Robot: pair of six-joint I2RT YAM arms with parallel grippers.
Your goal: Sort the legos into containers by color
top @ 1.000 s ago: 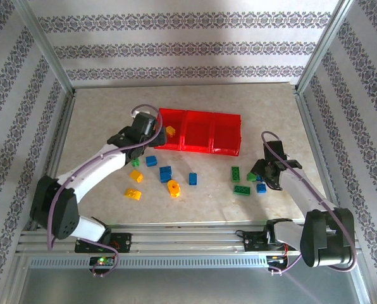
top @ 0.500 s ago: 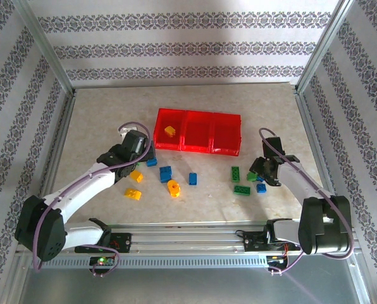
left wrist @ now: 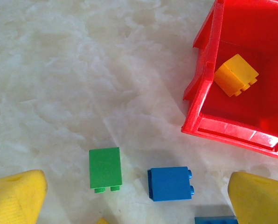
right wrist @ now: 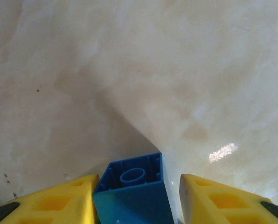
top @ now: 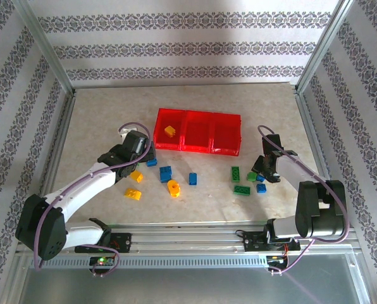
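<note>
The red tray of containers [top: 198, 113] lies at the table's middle back, with one yellow lego [top: 169, 131] in its left compartment, also seen from the left wrist as the yellow lego [left wrist: 235, 74] behind the tray wall [left wrist: 205, 70]. My left gripper [top: 138, 154] hangs open and empty just near-left of the tray, above a green lego [left wrist: 105, 168] and a blue lego [left wrist: 170, 183]. My right gripper [top: 264, 172] is down at the right cluster. A blue lego [right wrist: 134, 191] stands between its fingers: the left finger [right wrist: 59, 200] touches it, the right finger [right wrist: 213, 198] stands a small gap off.
Loose legos lie across the near middle: blue ones [top: 166, 173] [top: 193, 178], yellow ones [top: 136, 175] [top: 133, 194], an orange one [top: 173, 187]. Green ones [top: 235, 173] [top: 242, 190] and a blue one [top: 260, 187] crowd round the right gripper. Metal frame posts bound both sides.
My left gripper pulled back from the tray's left compartment toward me, leaving the yellow lego inside. My right gripper dropped onto the blue lego and its jaws narrowed around it.
</note>
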